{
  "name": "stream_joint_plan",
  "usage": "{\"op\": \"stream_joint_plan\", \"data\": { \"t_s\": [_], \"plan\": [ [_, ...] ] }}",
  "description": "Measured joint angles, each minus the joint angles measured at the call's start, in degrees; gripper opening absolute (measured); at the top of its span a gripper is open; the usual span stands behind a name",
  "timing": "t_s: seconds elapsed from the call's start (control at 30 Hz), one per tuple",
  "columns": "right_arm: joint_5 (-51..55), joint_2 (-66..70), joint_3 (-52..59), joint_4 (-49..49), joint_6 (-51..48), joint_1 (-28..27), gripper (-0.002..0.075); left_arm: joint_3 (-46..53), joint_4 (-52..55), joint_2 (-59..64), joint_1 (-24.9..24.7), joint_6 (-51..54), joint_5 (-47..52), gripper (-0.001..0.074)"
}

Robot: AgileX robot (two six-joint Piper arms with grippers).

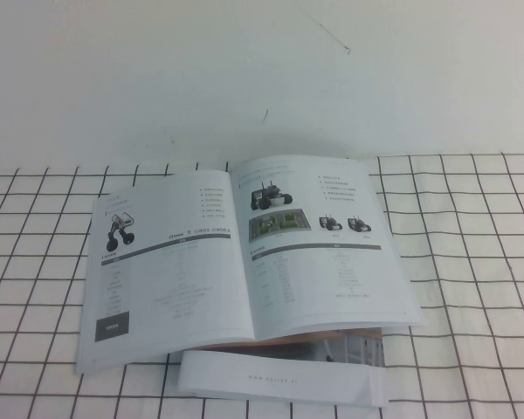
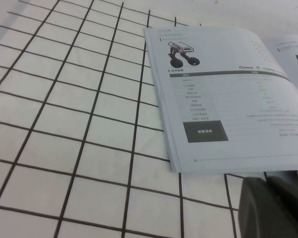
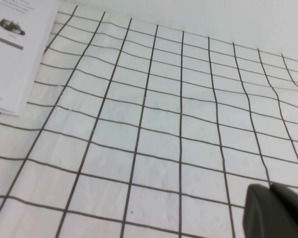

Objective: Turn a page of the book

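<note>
The book (image 1: 323, 262) lies open and flat on the checked cloth in the high view. The page (image 1: 170, 266) is its left leaf and shows a rover, a grey bar and a small dark box. The right leaf shows one large and two small rover pictures. Neither gripper shows in the high view. My left gripper (image 2: 266, 181) is shut and empty, hovering just off the near corner of the page (image 2: 223, 94). My right gripper (image 3: 269, 187) is shut and empty over bare cloth, well away from the book's right edge (image 3: 15, 54).
A booklet with a photo above a white band (image 1: 279, 381) with one line of tiny text lies partly under the book's near edge. The black-and-white checked cloth (image 1: 472, 262) covers the near half of the table. A plain white surface (image 1: 244, 70) lies beyond it.
</note>
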Motion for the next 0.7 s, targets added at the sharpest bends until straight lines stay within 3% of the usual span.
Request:
{"op": "stream_joint_plan", "data": {
  "t_s": [0.33, 0.57, 0.7],
  "plan": [
    [0.0, 0.0, 0.0, 0.0, 0.0, 0.0, 0.0001, 0.66, -2.66, 0.0, 0.0, 0.38, -4.0, -0.0003],
    [0.0, 0.0, 0.0, 0.0, 0.0, 0.0, 0.0001, 1.11, 13.97, 0.0, 0.0, 0.72, -7.95, -0.0003],
    [0.0, 0.0, 0.0, 0.0, 0.0, 0.0, 0.0001, 1.21, 17.05, 0.0, 0.0, -3.45, -9.34, -0.0003]
  ]
}}
